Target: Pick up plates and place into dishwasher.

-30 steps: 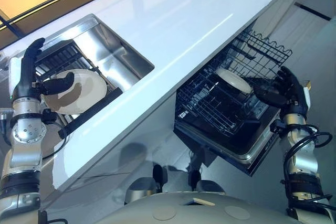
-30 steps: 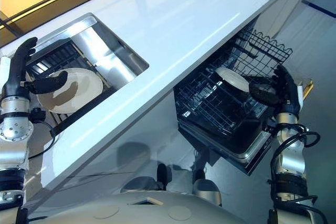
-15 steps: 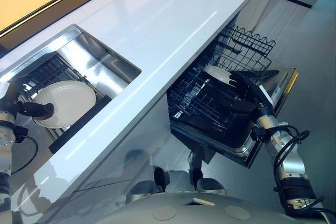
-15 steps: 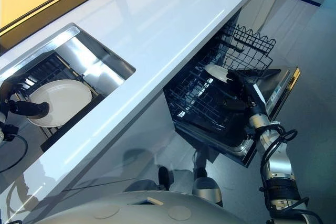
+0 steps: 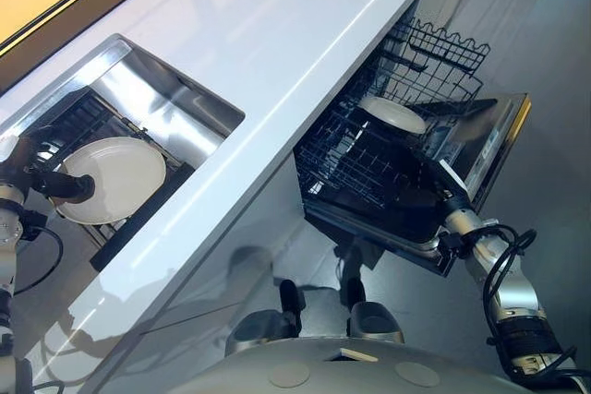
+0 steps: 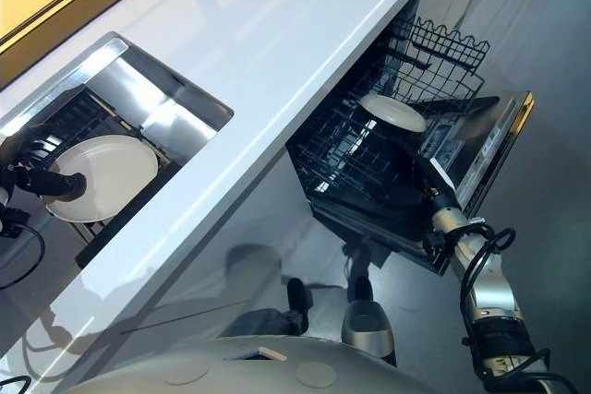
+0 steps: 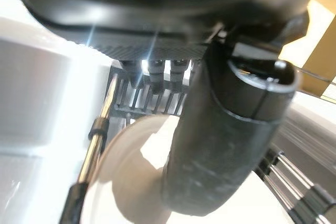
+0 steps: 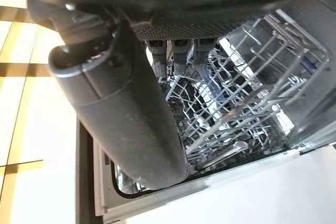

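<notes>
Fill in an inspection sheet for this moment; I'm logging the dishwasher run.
Surface: white countertop, bare.
Job's things: one plate on the rack in the sink; another plate in the dishwasher rack; dishwasher door open.
Clutter: nothing seen.
Hands: left hand, thumb over the sink plate's rim; right hand inside the dishwasher, grip unclear.
Cables: black ones along the robot's arms.
Surroundings: grey floor.

A plate (image 5: 111, 179) lies in the sink (image 5: 189, 103) at the left of the table (image 5: 277, 25). Right, below the table's edge, another plate (image 5: 392, 114) rests in the dishwasher rack (image 5: 369, 163).
</notes>
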